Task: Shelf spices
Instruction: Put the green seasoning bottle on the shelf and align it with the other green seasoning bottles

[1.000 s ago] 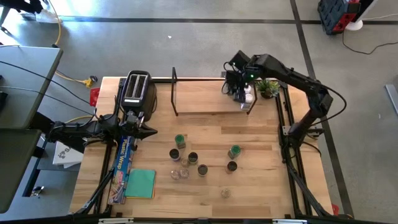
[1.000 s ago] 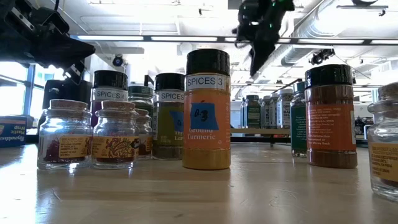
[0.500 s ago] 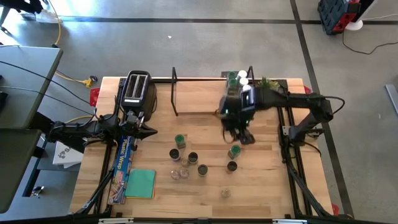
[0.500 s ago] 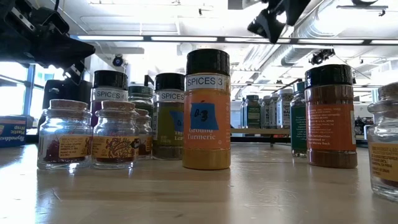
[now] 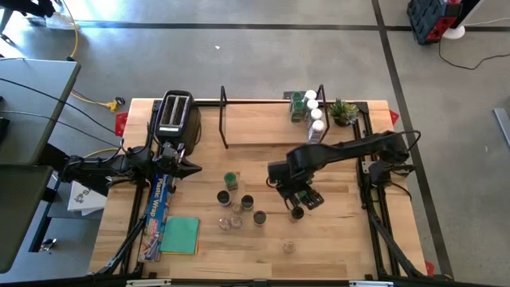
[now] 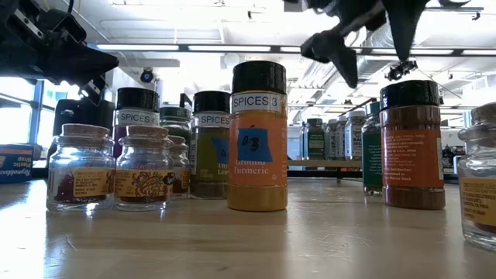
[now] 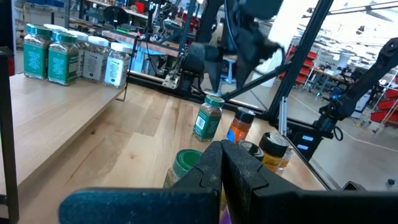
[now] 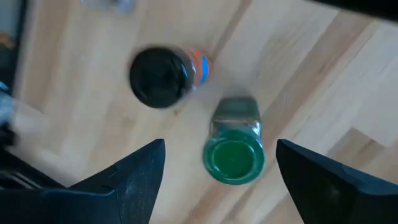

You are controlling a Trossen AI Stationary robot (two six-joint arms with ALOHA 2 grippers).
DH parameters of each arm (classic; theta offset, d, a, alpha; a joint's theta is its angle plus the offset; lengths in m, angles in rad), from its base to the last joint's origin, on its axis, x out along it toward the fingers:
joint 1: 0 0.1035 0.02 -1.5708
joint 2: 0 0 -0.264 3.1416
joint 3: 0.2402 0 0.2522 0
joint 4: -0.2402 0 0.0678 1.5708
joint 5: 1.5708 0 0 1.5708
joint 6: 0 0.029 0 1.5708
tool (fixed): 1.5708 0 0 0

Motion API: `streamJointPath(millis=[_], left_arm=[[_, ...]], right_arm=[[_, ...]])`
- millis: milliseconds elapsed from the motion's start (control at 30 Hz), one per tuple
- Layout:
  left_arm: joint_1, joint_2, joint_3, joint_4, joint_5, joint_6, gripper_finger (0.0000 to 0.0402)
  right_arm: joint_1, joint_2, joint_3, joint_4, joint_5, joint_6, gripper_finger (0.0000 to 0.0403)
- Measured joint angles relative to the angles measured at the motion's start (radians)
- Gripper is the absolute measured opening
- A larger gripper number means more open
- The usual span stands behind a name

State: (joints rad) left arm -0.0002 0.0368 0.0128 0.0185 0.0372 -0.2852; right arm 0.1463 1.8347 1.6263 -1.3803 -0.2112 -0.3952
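The right tool [image 8: 214, 171] hangs with fingers spread wide above a green-lidded jar [image 8: 234, 157] standing on the desk [image 8: 93, 74]; a dark-lidded jar [image 8: 160, 77] stands just beside. Farther back, six jars [image 5: 309, 110] sit on the shelf [image 5: 263, 127]. The left tool [image 7: 222, 163] is pressed together.

The right arm extends from its base at the right edge of the table toward the centre, with its wrist bent downward. The right gripper [image 5: 300, 199] hangs above the table surface, pointing straight down, its two fingers [image 8: 134, 180] spread wide apart and nothing between them. The left arm lies low along the left edge of the table, stretched toward the centre. The left gripper [image 5: 191, 167] is level with the surface, its fingers [image 7: 211, 171] pressed fully together and holding nothing.
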Motion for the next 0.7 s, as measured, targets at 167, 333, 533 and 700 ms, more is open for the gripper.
streamJointPath(millis=[167, 333, 533, 700], left_arm=[[0.000, 0.000, 0.000, 0.000, 0.000, 0.000, 0.0000], [0.000, 0.000, 0.000, 0.000, 0.000, 0.000, 0.0000], [0.000, 0.000, 0.000, 0.000, 0.000, 0.000, 0.0000], [0.000, 0.000, 0.000, 0.000, 0.000, 0.000, 0.0000]], right_arm=[[0.014, 0.007, -0.076, 0.008, 0.045, 0.020, 0.0302], [0.029, 0.007, -0.143, 0.027, 0.082, 0.032, 0.0302], [0.034, 0.007, -0.152, 0.115, 0.098, 0.092, 0.0294], [0.031, 0.007, -0.152, 0.116, 0.109, 0.131, 0.0248]])
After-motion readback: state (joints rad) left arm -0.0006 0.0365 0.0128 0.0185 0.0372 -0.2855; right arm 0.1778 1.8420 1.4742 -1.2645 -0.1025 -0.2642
